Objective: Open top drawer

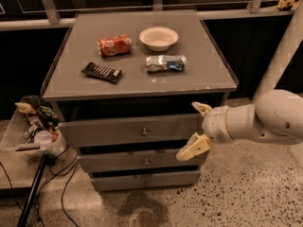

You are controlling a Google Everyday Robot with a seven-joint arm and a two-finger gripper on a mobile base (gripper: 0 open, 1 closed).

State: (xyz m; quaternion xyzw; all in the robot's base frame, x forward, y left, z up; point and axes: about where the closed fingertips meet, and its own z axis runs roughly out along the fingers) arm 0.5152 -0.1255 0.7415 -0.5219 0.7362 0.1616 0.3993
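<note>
The top drawer (104, 130) is the tallest grey front under the cabinet top, shut flush, with a small round metal knob (144, 132). My gripper (193, 129) comes in from the right on a white arm, level with the drawer front and right of the knob. Its two tan fingers are spread apart, one fingertip (200, 108) above and one lower, and hold nothing. It touches neither the knob nor the front.
Two shorter drawers sit below, middle (104, 163) and bottom (113, 182). On the cabinet top (199, 74) lie a red can (114, 45), a white bowl (158, 37), a dark snack bar (101, 72) and a silver-blue packet (165, 63). A cluttered bin (35, 129) and cables stand left.
</note>
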